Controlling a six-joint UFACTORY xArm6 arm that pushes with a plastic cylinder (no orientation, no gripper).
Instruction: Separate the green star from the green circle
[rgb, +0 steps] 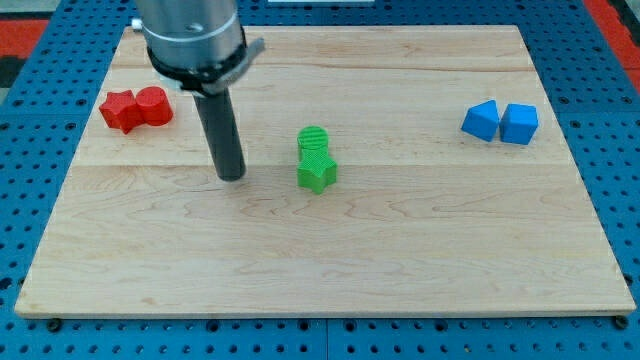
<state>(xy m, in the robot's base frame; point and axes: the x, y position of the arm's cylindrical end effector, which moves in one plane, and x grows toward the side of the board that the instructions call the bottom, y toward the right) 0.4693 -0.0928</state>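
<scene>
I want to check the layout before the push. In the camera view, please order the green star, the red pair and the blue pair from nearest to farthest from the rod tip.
From my tip:
1. Green star, just to the view's right of the tip, touching the green circle.
2. Red pair, up at the view's left.
3. Blue pair, far at the view's right.

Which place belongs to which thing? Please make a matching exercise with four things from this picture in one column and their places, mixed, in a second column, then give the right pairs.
Column one:
1. green star
2. green circle
3. my tip
4. the two red blocks

Column two:
A. near the board's left edge, toward the view's top
B. touching the other green block, on its bottom side in the view
C. apart from the green pair, on the view's left of it
D. touching the other green block, on its top side in the view

Pairs: 1-B, 2-D, 3-C, 4-A
</scene>
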